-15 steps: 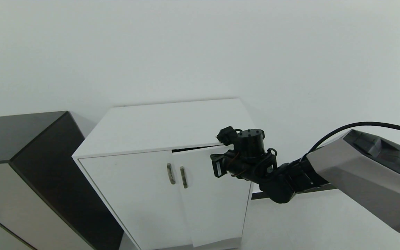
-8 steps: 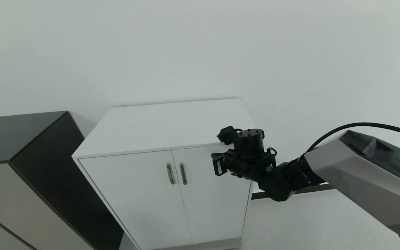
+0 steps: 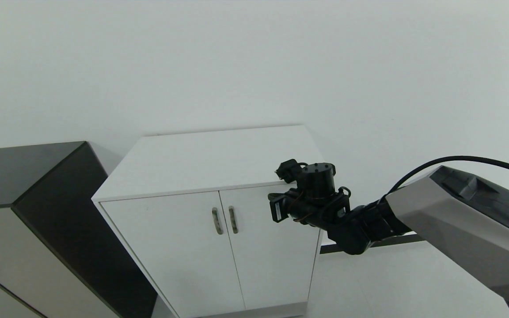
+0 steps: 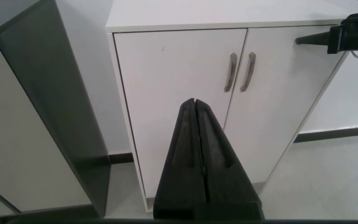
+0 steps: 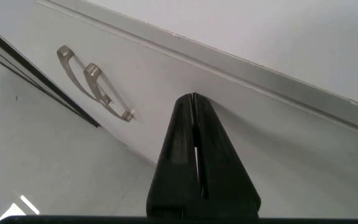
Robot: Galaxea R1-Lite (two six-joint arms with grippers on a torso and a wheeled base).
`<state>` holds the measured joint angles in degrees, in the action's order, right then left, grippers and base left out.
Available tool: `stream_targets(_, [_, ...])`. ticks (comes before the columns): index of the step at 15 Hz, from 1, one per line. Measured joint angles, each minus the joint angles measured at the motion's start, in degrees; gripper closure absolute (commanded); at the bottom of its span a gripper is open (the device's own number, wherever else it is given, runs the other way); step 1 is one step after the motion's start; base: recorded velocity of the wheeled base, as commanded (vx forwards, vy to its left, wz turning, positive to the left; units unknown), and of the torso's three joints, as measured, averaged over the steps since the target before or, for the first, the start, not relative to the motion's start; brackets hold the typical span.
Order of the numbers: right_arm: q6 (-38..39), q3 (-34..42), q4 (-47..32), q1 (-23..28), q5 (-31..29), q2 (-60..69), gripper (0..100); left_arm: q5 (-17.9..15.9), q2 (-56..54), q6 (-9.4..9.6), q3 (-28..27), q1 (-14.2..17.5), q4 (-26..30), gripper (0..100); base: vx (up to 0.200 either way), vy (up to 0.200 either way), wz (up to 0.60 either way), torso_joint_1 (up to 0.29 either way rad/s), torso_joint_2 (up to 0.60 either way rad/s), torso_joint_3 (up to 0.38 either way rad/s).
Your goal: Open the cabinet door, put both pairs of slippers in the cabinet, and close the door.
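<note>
The white cabinet [image 3: 201, 161] stands against the wall with both doors flush and shut. Its two metal handles [image 3: 224, 220] sit side by side at the centre seam. My right gripper [image 5: 194, 101] is shut, and its tip rests against the upper part of the right door [image 5: 272, 137], to the side of the handles [image 5: 95, 84]. The head view shows that arm's wrist [image 3: 314, 198] in front of the door's upper right corner. My left gripper [image 4: 194, 106] is shut on nothing and hangs back from the left door [image 4: 179, 93], well short of it.
A dark-sided cabinet [image 3: 55, 190] stands close on the white cabinet's left. A dark baseboard [image 3: 396, 242] runs along the wall on the right, with pale open floor [image 3: 391, 282] below it.
The right door was ajar, with a dark gap at its top; it has swung in and now sits flush. My right wrist has moved slightly toward the cabinet.
</note>
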<state>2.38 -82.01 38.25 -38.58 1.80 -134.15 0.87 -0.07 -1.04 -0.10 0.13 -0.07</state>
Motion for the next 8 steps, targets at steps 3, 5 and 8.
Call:
stream_targets(3, [0.00, -0.54, -0.13, 0.16, -0.02, -0.37, 100, 0.00, 0.00, 0.02, 0.00, 0.00, 0.00, 100, 0.000, 0.000, 0.00, 0.000, 0.00, 0.000])
stream_targets(5, [0.00, -0.66, -0.07, 0.22, -0.04, -0.59, 100, -0.02, 0.00, 0.00, 0.00, 0.00, 0.00, 100, 0.000, 0.000, 0.00, 0.000, 0.00, 0.000])
stream_targets(8, [-0.02, 0.37, 0.15, 0.22, -0.09, -0.20, 100, 0.00, 0.00, 0.00, 0.00, 0.02, 0.00, 100, 0.000, 0.000, 0.00, 0.000, 0.00, 0.000])
